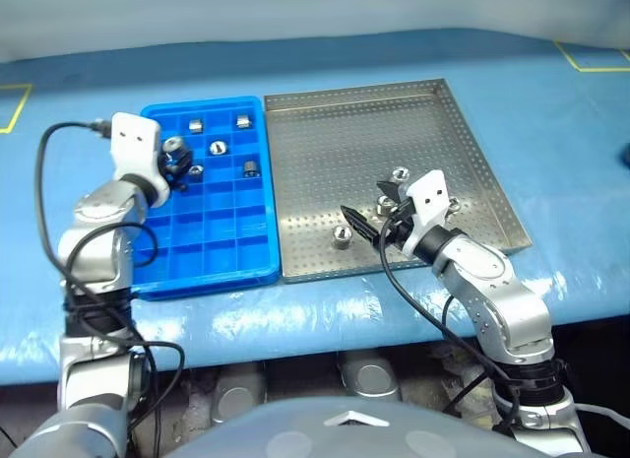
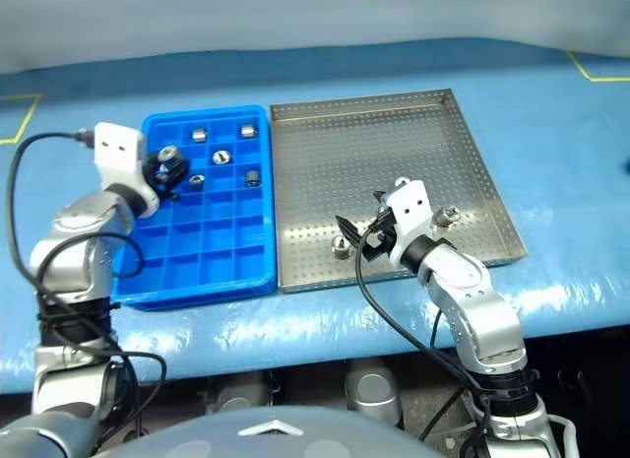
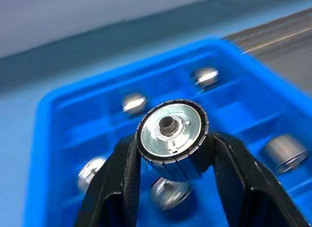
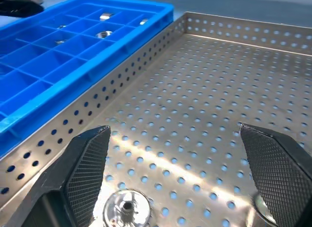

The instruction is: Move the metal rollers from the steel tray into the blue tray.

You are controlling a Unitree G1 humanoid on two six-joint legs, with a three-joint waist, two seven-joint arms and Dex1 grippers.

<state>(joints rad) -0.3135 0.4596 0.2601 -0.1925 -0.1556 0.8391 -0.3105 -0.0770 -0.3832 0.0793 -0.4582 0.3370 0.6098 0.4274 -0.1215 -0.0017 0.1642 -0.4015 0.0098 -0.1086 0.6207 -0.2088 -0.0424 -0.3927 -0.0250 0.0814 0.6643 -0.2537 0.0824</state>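
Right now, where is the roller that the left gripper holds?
The held roller sits between the left gripper fingers, over the blue tray at its far-left compartments.

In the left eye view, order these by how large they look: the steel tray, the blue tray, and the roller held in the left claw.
1. The steel tray, largest.
2. The blue tray, narrower.
3. The roller gripped by the left claw, by far the smallest; it sits above the blue tray, so distance barely affects this ranking.

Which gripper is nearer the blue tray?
Left. The left gripper hangs over the blue tray, shut on a roller. The right gripper sits open over the steel tray.
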